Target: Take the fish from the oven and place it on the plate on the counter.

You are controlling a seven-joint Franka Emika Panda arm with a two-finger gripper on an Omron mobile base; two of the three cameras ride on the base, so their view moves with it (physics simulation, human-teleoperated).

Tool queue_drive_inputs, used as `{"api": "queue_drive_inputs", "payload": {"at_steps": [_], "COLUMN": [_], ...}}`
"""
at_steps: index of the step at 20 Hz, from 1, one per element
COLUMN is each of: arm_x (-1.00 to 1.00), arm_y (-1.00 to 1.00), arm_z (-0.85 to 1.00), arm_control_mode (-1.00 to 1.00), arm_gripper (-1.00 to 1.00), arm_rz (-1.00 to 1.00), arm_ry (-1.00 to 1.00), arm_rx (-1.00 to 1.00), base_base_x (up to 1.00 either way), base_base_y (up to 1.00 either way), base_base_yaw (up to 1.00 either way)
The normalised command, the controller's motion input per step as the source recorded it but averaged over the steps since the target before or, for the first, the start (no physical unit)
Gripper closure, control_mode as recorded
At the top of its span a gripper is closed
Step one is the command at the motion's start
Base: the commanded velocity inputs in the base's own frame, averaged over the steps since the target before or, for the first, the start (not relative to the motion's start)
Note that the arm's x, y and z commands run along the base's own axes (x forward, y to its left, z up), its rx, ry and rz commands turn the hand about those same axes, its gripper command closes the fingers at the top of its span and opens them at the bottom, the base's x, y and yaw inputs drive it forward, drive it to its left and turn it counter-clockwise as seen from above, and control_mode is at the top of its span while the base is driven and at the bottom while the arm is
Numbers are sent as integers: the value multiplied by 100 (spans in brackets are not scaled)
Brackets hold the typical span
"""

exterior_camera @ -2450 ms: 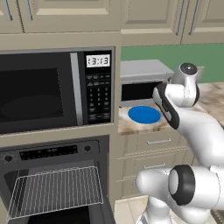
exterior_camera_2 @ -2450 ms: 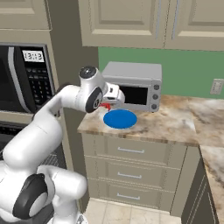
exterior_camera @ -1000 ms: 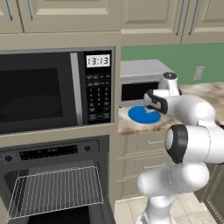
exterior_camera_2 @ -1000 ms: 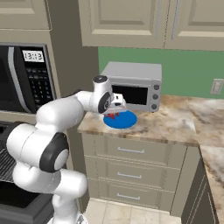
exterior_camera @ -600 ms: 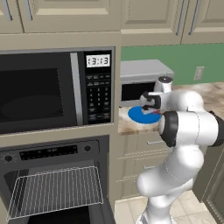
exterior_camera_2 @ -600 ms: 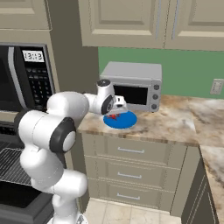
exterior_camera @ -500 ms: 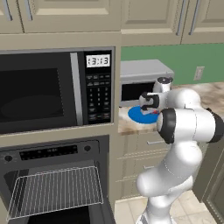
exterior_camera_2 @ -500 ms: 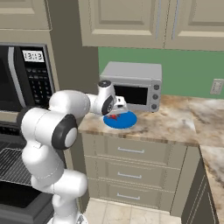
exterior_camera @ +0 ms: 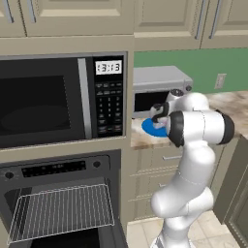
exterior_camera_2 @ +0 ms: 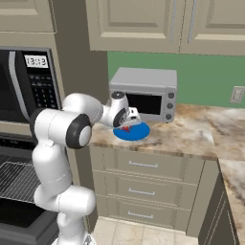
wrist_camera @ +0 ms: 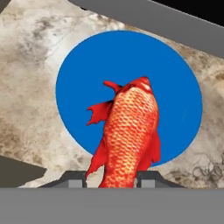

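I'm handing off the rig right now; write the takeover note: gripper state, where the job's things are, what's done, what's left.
Gripper: shut on the small red-orange fish, held over the flat round bright blue plate.
Plate sits on the beige-brown marbled counter, in front of the silver toaster oven.
Wide black oven: door open, wire rack bare.
Done: fish taken out and brought to the plate.
Left: lower it, open the fingers, pull the arm back.

Black microwave with keypad and clock, silver toaster oven against green wall, cream upper cabinets, white outlet
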Motion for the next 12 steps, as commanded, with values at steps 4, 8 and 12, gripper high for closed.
{"api": "queue_drive_inputs", "payload": {"at_steps": [4,8,12], "arm_x": [30,23,21], "arm_y": [0,0,-4], "arm_z": [-34,-28,-24], "arm_control_mode": [-100,-100,-100], "arm_gripper": [100,100,100], "arm_rz": [4,3,3], "arm_ry": [0,0,0], "arm_rx": [0,0,0], "base_base_x": [0,0,0], "base_base_y": [0,0,0], "base_base_yaw": [0,0,0]}}
